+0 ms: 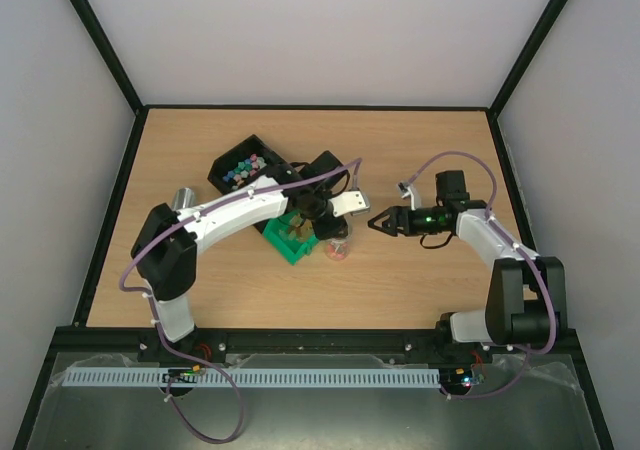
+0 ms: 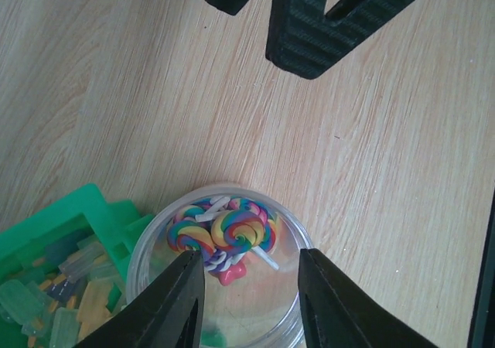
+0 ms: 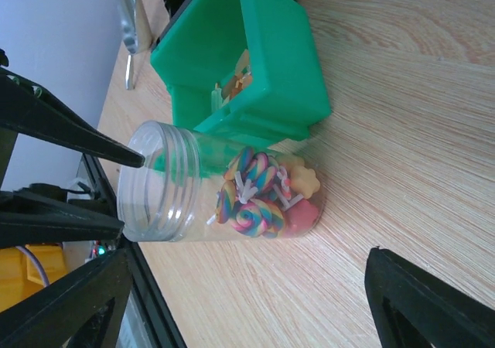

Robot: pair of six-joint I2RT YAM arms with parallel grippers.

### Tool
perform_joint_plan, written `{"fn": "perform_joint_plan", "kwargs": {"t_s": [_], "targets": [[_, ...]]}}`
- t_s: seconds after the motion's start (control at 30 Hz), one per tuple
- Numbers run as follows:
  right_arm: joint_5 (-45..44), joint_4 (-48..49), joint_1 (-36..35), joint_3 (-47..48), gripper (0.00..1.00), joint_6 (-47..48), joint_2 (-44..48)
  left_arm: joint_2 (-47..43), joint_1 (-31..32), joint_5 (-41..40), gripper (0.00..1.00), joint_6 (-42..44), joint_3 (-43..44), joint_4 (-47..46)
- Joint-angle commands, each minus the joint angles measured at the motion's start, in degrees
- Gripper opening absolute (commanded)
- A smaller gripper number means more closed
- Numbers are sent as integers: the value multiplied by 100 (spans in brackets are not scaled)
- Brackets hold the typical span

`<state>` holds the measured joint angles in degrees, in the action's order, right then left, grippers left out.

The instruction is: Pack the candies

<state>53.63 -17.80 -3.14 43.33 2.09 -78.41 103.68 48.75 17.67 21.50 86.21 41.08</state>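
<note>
Left jaws spread over clear jar (image 2: 138,261) of candies (image 2: 240,232) (green bin (image 2: 85,209) alongside), right jaws released

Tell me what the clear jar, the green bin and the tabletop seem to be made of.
Clear jar: likely glossy transparent plastic; candies show through, threaded rim. Green bin: opaque moulded plastic, smooth with slight sheen. Tabletop: wood or wood-look laminate, matte, grain lines visible; cannot tell which.

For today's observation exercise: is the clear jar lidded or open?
Open. The clear jar has a bare threaded mouth, and swirl lollipops show straight through it from above.
</note>
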Motion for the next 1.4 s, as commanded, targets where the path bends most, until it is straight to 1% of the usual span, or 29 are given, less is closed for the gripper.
{"fn": "perform_joint_plan", "kwargs": {"t_s": [0.0,0.07,0.13,0.23,0.27,0.33,0.4,0.47,0.53,0.6,0.67,0.73,0.8,0.87,0.93,1.0,1.07,1.17,1.23,1.37], "targets": [[-98,70,-34,47,88,298,311,-146,-189,215,40,-150,326,390],[-212,126,-33,127,94,538,444,-239,-326,322,50,-199,521,396],[-319,310,-38,165,100,796,642,-380,-474,439,71,-234,628,331],[-497,844,-38,263,99,999,1012,-682,-665,513,98,-340,619,93],[-594,1083,-38,298,99,906,1083,-791,-730,516,99,-404,571,-12],[-686,1101,-34,625,99,851,981,-1009,-833,511,99,-538,466,-204],[-769,1103,-38,935,99,781,768,-1215,-898,307,99,-793,292,-489],[-725,1418,-38,1088,99,428,566,-1397,-967,251,99,-963,3,-848],[-257,1460,-38,1064,99,599,415,-1676,-1080,363,99,-1191,-450,-1347],[30,1993,-38,636,99,320,430,-1910,-1207,532,99,-1171,-755,-1638],[48,2786,-73,-156,99,57,626,-2046,-1280,505,99,-996,-769,-1595],[81,3283,-147,-803,99,107,792,-2096,-1448,758,99,-782,-688,-1449],[125,3414,-298,-1241,99,375,782,-2084,-1706,1057,99,-803,-653,-1383],[-86,3418,-560,-1477,99,785,731,-2001,-1858,1235,99,-722,-608,-1236],[-171,3232,-798,-1386,99,1039,673,-1930,-1952,1387,99,-670,-571,-1113],[-418,3301,-1039,-1369,99,1010,630,-1925,-2001,1393,99,-732,-617,-1138],[-686,3129,-1274,-1245,99,1076,516,-1930,-2050,1403,99,-785,-636,-1171],[-1056,3511,-1371,-1343,99,586,544,-1980,-2163,1477,99,-890,-659,-1293],[-1144,3652,-1370,-1400,99,242,562,-2004,-2216,1577,99,-903,-665,-1296],[-1373,3303,-1525,-1368,99,121,598,-2057,-2252,1658,99,-854,-696,-1295]]}}
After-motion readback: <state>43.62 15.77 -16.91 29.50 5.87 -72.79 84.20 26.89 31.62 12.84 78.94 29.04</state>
